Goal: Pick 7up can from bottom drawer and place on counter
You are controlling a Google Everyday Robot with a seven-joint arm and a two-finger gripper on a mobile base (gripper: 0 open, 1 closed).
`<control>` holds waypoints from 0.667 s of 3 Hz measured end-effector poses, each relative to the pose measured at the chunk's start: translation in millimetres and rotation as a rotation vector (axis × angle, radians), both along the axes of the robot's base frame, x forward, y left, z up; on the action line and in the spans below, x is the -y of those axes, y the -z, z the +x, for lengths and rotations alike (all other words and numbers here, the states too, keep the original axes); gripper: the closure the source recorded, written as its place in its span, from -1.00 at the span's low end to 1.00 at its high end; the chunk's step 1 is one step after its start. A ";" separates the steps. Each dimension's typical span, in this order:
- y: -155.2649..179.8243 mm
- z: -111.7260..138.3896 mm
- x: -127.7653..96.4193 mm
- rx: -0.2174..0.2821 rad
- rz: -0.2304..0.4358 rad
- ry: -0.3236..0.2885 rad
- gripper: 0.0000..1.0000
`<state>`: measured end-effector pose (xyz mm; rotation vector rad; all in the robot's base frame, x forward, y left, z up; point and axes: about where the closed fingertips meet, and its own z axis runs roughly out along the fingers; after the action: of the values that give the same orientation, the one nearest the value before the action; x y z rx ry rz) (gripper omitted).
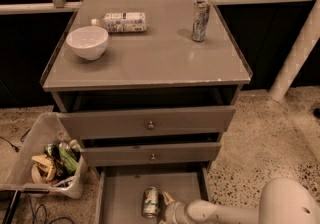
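The hand [167, 207] is hanging in the bottom drawer [120, 199], just beside the 7up can [150, 202], lettering unreadable; the hand is wide open.

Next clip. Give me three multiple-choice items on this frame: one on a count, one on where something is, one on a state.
1. How many things are on the counter? A two; B five; C three.
2. Where is the 7up can? A on the counter; B in the bottom drawer; C in the top drawer.
3. The bottom drawer is: A pulled open; B shut; C removed.

Answers:
1 C: a white bowl, a bottle on its side and a tall can.
2 B: it sits on the drawer floor, with the hand just right of it.
3 A: its floor lies exposed.
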<state>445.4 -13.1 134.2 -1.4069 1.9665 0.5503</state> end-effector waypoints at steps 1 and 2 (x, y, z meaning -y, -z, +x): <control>-33.0 -0.8 2.4 0.049 -0.020 -0.011 -1.00; -42.9 7.8 10.1 0.014 0.038 0.160 -1.00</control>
<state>453.2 -23.2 177.1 -1.2141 2.0252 0.5005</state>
